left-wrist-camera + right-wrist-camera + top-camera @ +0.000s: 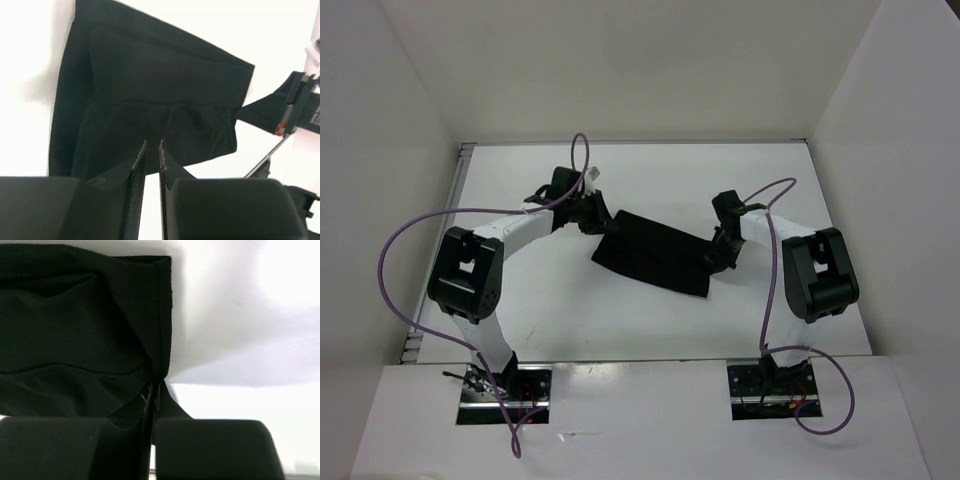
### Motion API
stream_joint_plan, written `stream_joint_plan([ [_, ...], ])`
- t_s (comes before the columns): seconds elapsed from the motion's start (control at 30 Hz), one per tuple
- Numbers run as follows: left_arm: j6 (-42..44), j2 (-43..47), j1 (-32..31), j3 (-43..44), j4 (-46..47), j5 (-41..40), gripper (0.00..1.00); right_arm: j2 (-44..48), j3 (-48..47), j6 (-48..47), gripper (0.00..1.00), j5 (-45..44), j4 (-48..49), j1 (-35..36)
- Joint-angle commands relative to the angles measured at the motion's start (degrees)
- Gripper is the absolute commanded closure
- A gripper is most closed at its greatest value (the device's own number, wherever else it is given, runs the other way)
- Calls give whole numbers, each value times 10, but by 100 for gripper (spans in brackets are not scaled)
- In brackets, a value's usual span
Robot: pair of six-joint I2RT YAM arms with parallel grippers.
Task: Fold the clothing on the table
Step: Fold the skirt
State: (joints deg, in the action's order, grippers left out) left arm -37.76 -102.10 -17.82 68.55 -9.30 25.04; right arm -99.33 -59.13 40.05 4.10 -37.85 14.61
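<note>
Plain white walls (620, 60) close in around me at the back and on both sides. Nearest the camera lies a white ledge (640, 420) with two dark plates (505, 395) set in it, and a slotted metal strip (411, 346) shows at far left.

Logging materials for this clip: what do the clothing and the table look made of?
The clothing: soft matte black fabric, seen in its creases and stitched hem. The table: hard glossy white surface, perhaps laminate; it shows glare.
</note>
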Motion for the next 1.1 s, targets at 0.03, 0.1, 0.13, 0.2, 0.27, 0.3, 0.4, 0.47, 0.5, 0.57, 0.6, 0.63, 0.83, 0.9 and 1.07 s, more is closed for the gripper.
stream_joint_plan([
  [0.03,-11,8,-19,-18,35,-2,79,47,15,13,100,-66,-67,1],
  [0.1,-17,-9,-20,-24,40,-12,82,61,22,20,100,-66,-72,1],
  [0.13,-23,-16,-26,-24,45,-17,82,67,29,20,100,-66,-72,1],
  [0.2,-28,-38,-34,-24,46,-35,87,73,29,27,100,-60,-72,1],
  [0.27,-35,-54,-42,-12,23,-64,94,80,29,27,100,-54,-78,1],
  [0.3,-36,-66,-51,-6,23,-93,98,85,29,32,100,-54,-78,1],
  [0.4,-48,-78,-57,0,-5,-139,100,100,23,32,100,-48,-84,1],
  [0.47,-54,-90,-63,0,-22,-172,100,107,16,37,100,-48,-89,1],
  [0.5,-54,-90,-63,6,-30,-194,100,113,16,37,100,-48,-95,1],
  [0.57,-54,-107,-77,15,-49,-213,100,120,9,37,100,-48,-109,1],
  [0.6,-54,-113,-77,15,-57,-220,100,126,2,37,100,-48,-109,1],
  [0.63,-54,-113,-91,15,-57,-220,100,133,-4,37,100,-43,-115,1],
  [0.83,-74,-118,-125,-8,-36,-199,100,157,-60,37,100,8,-115,6],
  [0.9,-80,-118,-125,-13,-28,-174,100,146,-90,37,100,20,-115,6],
  [1.07,-86,-107,-130,-13,-22,-156,100,94,-153,42,100,54,-90,51],
])
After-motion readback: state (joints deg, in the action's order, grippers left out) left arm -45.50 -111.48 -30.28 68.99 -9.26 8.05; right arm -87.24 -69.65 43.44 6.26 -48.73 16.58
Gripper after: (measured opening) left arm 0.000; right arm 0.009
